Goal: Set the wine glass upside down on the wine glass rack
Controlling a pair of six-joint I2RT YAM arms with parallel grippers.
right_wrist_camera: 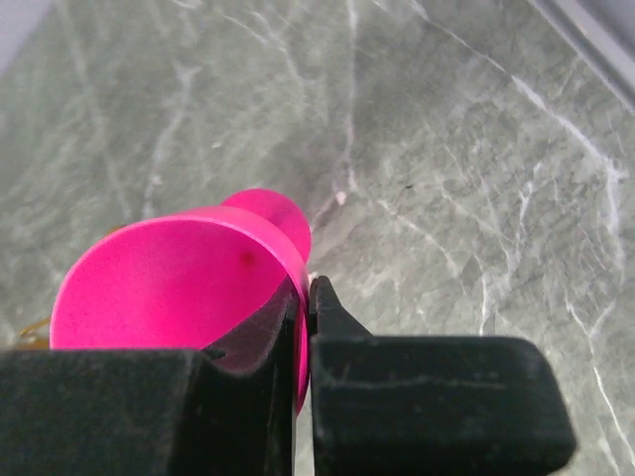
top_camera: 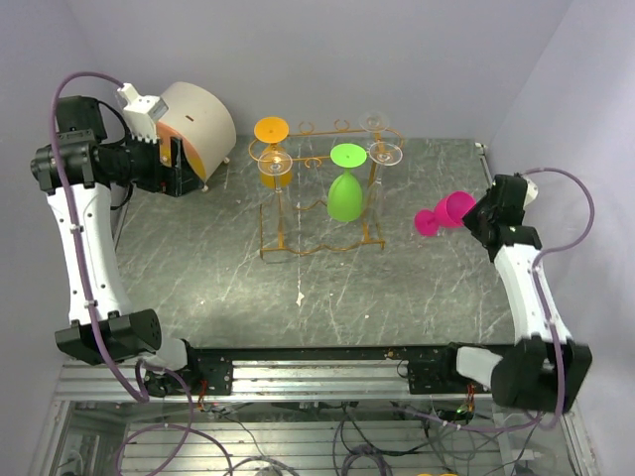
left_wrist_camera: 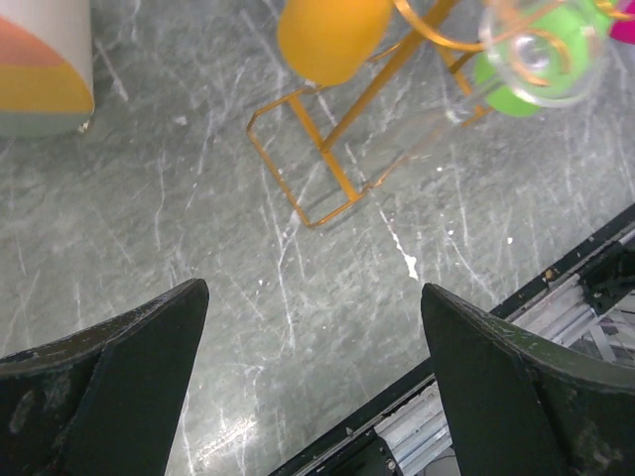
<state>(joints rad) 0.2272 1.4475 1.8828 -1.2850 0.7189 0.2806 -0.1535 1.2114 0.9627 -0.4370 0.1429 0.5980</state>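
Note:
The orange-gold wire rack (top_camera: 319,213) stands at the middle back of the table. An orange glass (top_camera: 274,164), a green glass (top_camera: 344,194) and a clear glass (top_camera: 383,155) hang on it upside down. My right gripper (top_camera: 474,218) is shut on the bowl rim of a pink wine glass (top_camera: 443,214), which lies on its side in the air to the right of the rack. The right wrist view shows the fingers (right_wrist_camera: 303,297) pinching the pink rim (right_wrist_camera: 169,283). My left gripper (top_camera: 185,166) is open and empty at the back left, with its jaws wide apart (left_wrist_camera: 316,297).
A round white and orange drum (top_camera: 196,124) stands behind the left gripper and shows in the left wrist view (left_wrist_camera: 40,69). That view also shows the rack's foot (left_wrist_camera: 317,188), the orange glass (left_wrist_camera: 332,35) and the clear glass (left_wrist_camera: 541,50). A metal rail (top_camera: 317,362) runs along the near edge.

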